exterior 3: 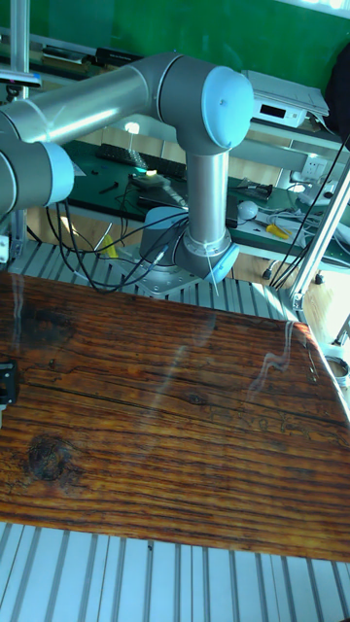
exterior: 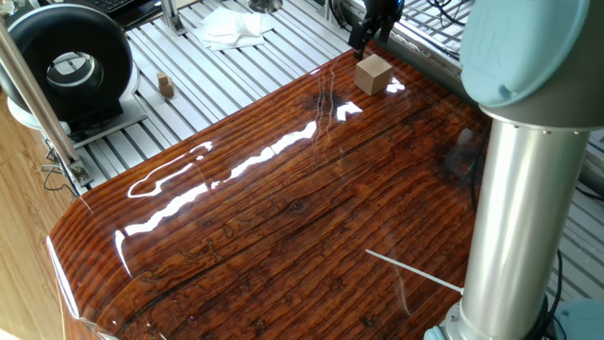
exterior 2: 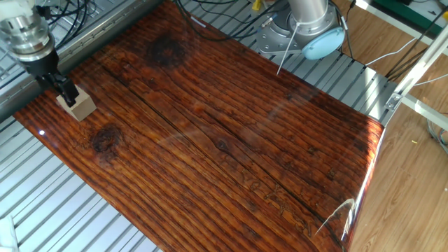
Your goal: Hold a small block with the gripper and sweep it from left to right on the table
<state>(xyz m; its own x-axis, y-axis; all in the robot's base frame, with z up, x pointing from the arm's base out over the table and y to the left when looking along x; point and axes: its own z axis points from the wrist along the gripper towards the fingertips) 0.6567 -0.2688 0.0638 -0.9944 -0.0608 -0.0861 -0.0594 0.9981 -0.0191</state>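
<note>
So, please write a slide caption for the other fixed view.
Black two-fingered gripper beside light-tan wooden cube on glossy reddish-brown table.

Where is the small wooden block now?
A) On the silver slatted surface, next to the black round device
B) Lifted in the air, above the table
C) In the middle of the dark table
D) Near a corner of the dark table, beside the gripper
D: the small block rests on the table near its corner, with the gripper right beside it.

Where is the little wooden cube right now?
The small block sits on the table near its far left corner in the other fixed view, right beside the gripper.
</note>
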